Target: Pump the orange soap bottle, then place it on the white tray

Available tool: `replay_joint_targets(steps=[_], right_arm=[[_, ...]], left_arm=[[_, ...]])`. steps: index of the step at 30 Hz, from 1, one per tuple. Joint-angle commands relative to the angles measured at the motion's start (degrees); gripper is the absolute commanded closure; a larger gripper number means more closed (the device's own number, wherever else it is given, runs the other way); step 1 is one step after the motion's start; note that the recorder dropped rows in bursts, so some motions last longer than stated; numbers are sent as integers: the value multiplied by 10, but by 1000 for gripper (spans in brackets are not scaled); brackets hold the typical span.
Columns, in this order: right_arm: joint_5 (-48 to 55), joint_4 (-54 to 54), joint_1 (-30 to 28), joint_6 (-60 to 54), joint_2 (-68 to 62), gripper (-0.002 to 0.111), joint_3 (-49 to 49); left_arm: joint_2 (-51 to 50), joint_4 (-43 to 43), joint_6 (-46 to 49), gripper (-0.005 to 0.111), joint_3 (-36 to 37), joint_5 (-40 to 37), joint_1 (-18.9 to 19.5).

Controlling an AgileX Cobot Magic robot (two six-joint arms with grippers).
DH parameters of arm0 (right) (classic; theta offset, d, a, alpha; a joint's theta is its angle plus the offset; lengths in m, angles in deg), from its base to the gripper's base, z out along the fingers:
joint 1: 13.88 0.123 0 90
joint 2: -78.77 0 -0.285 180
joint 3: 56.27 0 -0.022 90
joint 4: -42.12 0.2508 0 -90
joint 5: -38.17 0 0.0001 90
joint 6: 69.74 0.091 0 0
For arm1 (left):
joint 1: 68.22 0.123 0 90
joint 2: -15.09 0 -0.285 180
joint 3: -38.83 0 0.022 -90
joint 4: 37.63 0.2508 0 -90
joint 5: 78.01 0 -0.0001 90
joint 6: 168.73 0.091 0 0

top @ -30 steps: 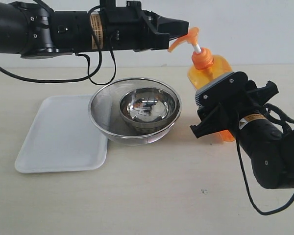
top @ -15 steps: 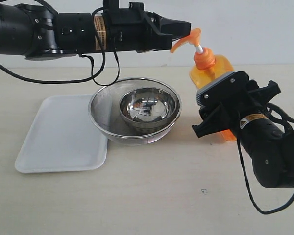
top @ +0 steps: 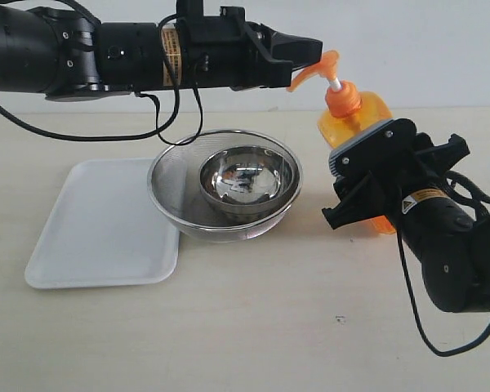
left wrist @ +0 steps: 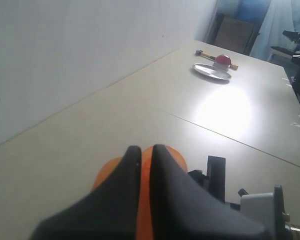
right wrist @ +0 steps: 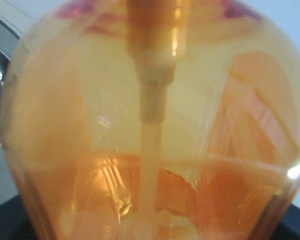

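Finds orange soap bottle [top: 358, 113] right of centre, tilted, grasped around its body by right tool [top: 367, 184]. Notes left tool [top: 312, 51] clenched, tip at the pump head, upper centre; white stem showing extended. Judges pumping in hand, not confirmed done. Records placement as outstanding: white tray [top: 98, 220] lower left on worktop, left of strainer bowl [top: 173, 192].

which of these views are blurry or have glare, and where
Right wrist view: the orange soap bottle fills the frame, soft and out of focus. Left wrist view: the shut fingers are blurred up close, and a bright glare patch sits on the table. Exterior view: sharp, with reflections inside the steel bowl.
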Motion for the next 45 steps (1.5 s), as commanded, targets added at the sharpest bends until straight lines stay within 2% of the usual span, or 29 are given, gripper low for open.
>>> replay_joint_targets(steps=[1, 10, 27, 36, 38, 42, 45], right_arm=[[13, -50, 6, 9, 3, 108, -6], [13, -50, 6, 9, 3, 108, -6], [15, -43, 6, 36, 3, 108, -7], [28, -15, 6, 48, 3, 108, -13], [28, -13, 6, 61, 3, 108, -13], [28, -13, 5, 107, 3, 108, -15], [33, -13, 5, 131, 3, 108, -18]], left_arm=[[-19, 68, 0, 102, 11, -29, -15], [-22, 71, 0, 102, 11, -24, -15], [83, 75, -18, 102, 11, -25, 13], [138, 145, -80, 102, 11, -29, 26], [161, 158, -100, 102, 21, -29, 35], [235, 135, -98, 102, 90, -28, 58], [321, 75, -34, 102, 176, -26, 60]])
